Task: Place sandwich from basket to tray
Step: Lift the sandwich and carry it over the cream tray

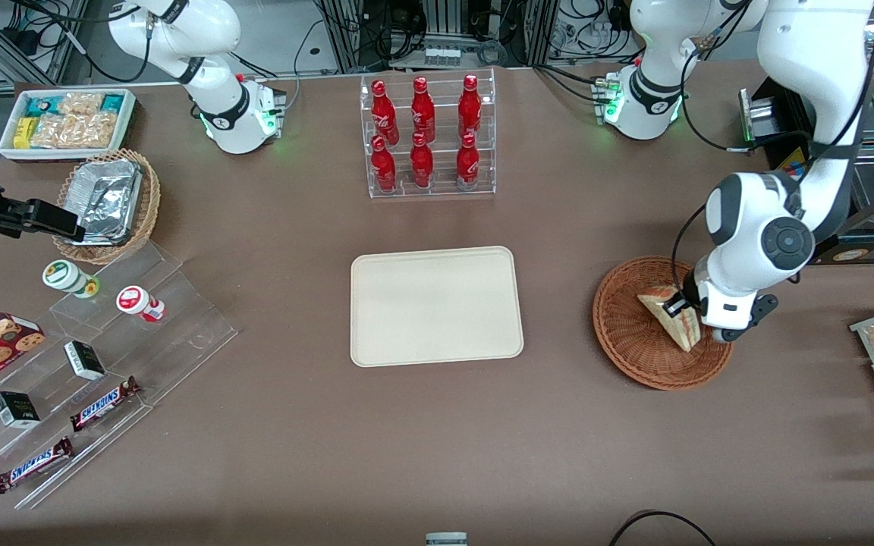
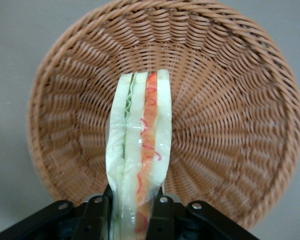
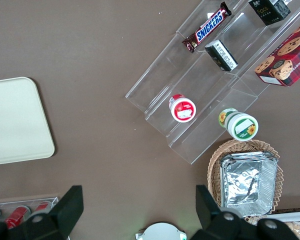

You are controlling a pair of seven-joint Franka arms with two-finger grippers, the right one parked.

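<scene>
A: Where's the sandwich [image 2: 140, 150]?

B: Standing on edge over the middle of the basket [image 2: 230, 100], the pincer [image 2: 136, 212] clamped on its wrapped end, one finger on each bread face.

A: What could go wrong?

B: I'd judge the hold soft. Squashy bread in slick wrap could slide out, or swing and clip the wicker rim on the way up.

A: Anything else in there?

B: No, only the sandwich. The tray [image 1: 437, 306], at nine o'clock of the basket on the tabletop [image 1: 437, 440], holds nothing.
</scene>
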